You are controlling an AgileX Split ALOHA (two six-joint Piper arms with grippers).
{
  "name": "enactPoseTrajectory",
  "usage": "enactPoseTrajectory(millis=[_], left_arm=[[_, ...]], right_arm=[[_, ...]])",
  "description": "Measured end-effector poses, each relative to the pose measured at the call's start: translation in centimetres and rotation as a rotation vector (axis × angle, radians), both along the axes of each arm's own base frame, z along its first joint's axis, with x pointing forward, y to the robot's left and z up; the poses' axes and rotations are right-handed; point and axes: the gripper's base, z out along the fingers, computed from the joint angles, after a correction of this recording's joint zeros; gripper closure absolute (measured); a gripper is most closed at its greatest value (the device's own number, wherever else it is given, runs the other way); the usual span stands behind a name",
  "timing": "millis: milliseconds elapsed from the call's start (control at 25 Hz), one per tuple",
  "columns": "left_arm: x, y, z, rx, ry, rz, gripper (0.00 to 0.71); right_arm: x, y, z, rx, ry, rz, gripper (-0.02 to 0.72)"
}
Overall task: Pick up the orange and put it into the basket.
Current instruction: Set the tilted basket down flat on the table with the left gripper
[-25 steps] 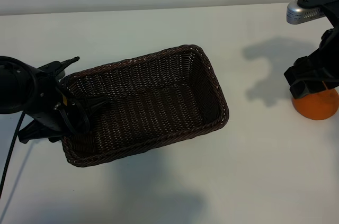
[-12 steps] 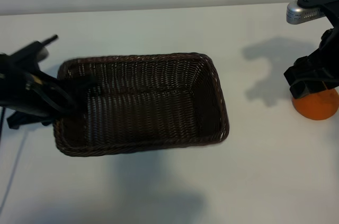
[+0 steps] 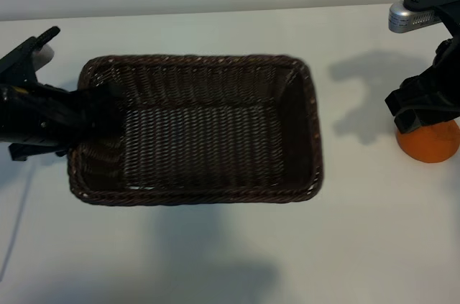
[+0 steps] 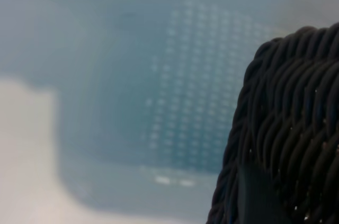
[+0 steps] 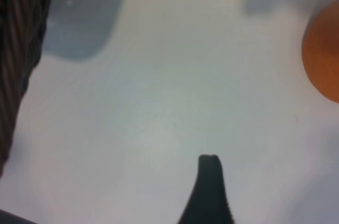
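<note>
White table fills your view, with a pale wall strip along the far edge.

Your left gripper reaches in low from the left side, angled down and toward the middle of the table. Its jaws are clamped on the short left wall of the basket, one dark finger inside against the weave and the rest of the hand outside the rim. In the left wrist view that braided rim sits right up against the camera. The basket is held up off the table, lengthwise across it, and I can see nothing inside it.

Your right gripper hangs at the right edge, pointing steeply down. From outside I cannot tell how its jaws stand, but in the right wrist view one finger stands clear over bare table, with the fruit off to the side, so it grips nothing. The orange rests on the table directly beneath and just in front of that gripper, partly hidden by it, well apart from the basket's right end. The right wrist view catches only its edge.

Count: two arms, one basket, one orange.
</note>
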Motion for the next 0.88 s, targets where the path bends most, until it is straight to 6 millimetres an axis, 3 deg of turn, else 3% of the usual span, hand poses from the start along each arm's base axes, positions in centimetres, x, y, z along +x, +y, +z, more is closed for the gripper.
enactPoseTrajectory(millis=[240,600,880], left_arm=[[1.4,-0.5,0.2,-0.046,-0.063,0.0,0.391],[7.7,-1.8,0.3,-0.066,-0.067,-0.05,0.391],[9.1,-5.4,-2.5,-0.065,-0.016,-0.084,0.391]], right_arm=[[0.0,0.0,0.0,0.0,0.0,0.001,0.143],[0.0,0.0,0.0,0.0,0.0,0.0,0.144],[0.0,0.0,0.0,0.0,0.0,0.0,0.144]])
